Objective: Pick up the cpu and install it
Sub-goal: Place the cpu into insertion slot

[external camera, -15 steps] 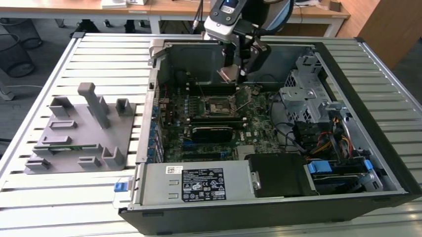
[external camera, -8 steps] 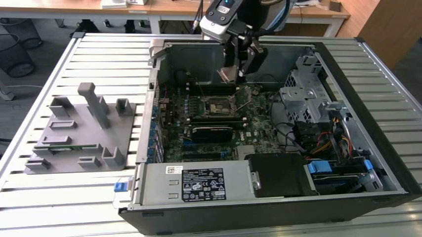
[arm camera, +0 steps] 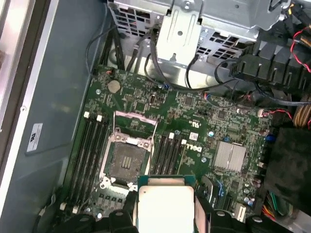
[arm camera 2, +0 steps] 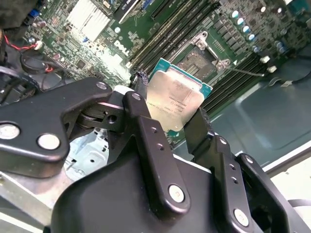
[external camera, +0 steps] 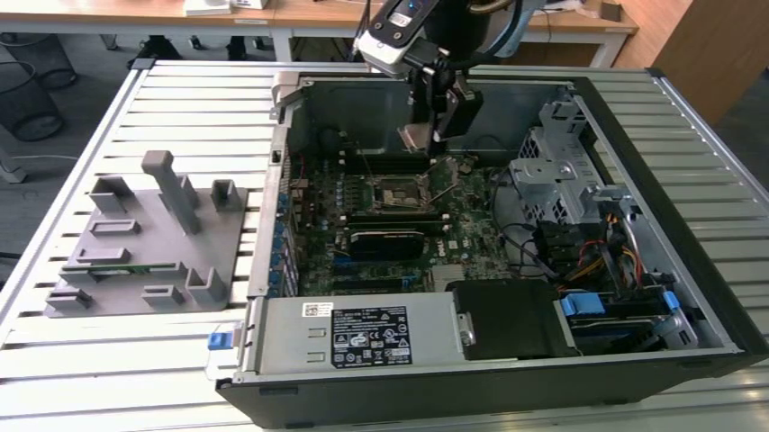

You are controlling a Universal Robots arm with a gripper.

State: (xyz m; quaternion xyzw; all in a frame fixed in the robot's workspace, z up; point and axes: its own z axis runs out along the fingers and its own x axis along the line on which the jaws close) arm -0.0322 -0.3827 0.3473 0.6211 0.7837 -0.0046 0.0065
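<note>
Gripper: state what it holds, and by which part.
The gripper holds the cpu, its fingers pinching two opposite edges of the chip, the metal top uncovered.

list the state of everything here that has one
cpu: gripped at its edges, in the air, not seated
gripper: shut on the cpu
socket: open and empty
computer case: lying on its side, side panel off, inside exposed
</note>
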